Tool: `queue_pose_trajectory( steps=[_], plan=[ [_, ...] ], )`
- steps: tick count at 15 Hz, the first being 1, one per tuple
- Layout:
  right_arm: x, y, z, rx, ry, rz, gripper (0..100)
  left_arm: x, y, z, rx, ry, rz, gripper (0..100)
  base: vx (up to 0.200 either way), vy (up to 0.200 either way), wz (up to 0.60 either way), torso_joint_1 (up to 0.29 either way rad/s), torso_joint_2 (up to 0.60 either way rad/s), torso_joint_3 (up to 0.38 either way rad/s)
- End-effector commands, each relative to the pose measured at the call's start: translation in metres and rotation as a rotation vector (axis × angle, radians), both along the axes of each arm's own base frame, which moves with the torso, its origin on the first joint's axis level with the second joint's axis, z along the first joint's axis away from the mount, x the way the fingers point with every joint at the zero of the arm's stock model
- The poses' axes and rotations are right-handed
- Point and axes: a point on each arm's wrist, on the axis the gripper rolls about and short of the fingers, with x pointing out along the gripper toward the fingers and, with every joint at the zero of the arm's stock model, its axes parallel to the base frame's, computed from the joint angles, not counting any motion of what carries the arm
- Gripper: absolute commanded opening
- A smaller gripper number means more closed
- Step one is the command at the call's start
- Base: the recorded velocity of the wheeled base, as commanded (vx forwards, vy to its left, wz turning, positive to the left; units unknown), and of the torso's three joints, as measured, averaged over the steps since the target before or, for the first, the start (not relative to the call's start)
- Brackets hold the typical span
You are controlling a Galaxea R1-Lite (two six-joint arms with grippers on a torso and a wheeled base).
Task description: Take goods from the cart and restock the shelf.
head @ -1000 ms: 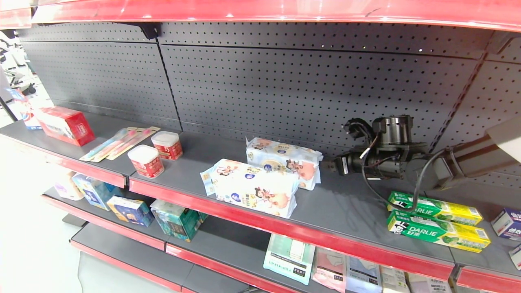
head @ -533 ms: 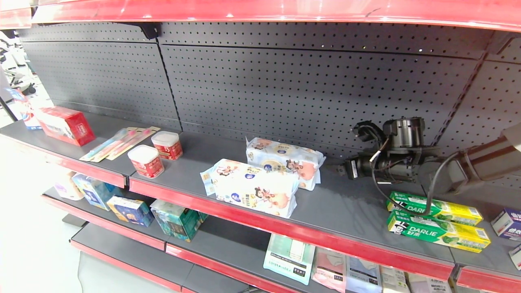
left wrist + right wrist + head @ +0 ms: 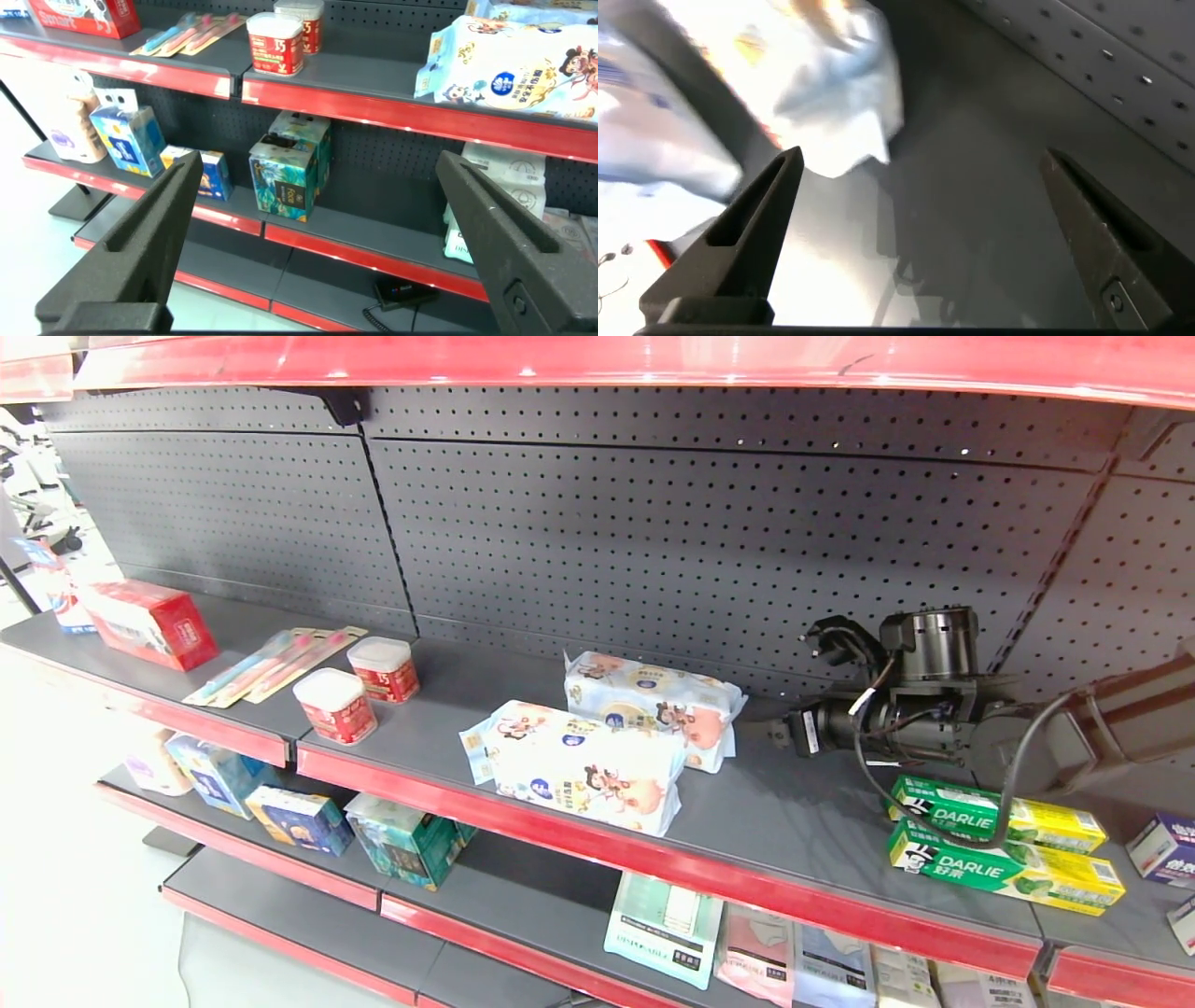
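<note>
Now right gripper (image 3: pixel 920 159) level over shelf (image 3: pixel 794 812), jaws apart, empty, beside tissue pack (image 3: pixel 651 707).

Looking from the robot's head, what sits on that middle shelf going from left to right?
Red box, toothbrush packs, two red jars, two tissue packs, right gripper, green toothpaste boxes.

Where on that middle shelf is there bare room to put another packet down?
Widest bare patch: the shelf front between the tissue packs and the toothpaste boxes, though the right gripper hangs over its back part. A smaller gap lies between the jars and the tissue packs. Crowded: the right end around the toothpaste boxes.
</note>
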Motion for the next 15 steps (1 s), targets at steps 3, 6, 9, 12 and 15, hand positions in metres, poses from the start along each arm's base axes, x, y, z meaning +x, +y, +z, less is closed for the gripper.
queue_pose_trajectory(
  steps=[3,6,9,12,15],
  plan=[
    [0.002,0.008,-0.001,0.003,-0.002,0.019,100,0.0,0.0,0.0,0.0,0.001,0.0,100,0.0,0.0,0.0,0.0,0.0,0.0],
    [0.007,0.015,0.003,0.017,-0.021,0.028,100,0.0,0.0,0.0,0.0,0.001,0.0,100,0.0,0.0,0.0,0.0,0.0,0.0],
    [0.012,0.019,0.002,0.033,-0.02,0.027,100,0.0,0.0,0.0,0.0,0.001,0.0,100,0.0,0.0,0.0,0.0,0.0,0.0],
    [0.014,0.019,-0.002,0.031,-0.013,0.022,100,0.0,0.0,0.0,0.0,0.001,0.0,100,0.0,0.0,0.0,0.0,0.0,0.0],
    [0.019,0.017,-0.003,0.031,-0.016,0.015,100,0.0,0.0,0.0,0.0,0.001,0.0,100,0.0,0.0,0.0,0.0,0.0,0.0]
  ],
)
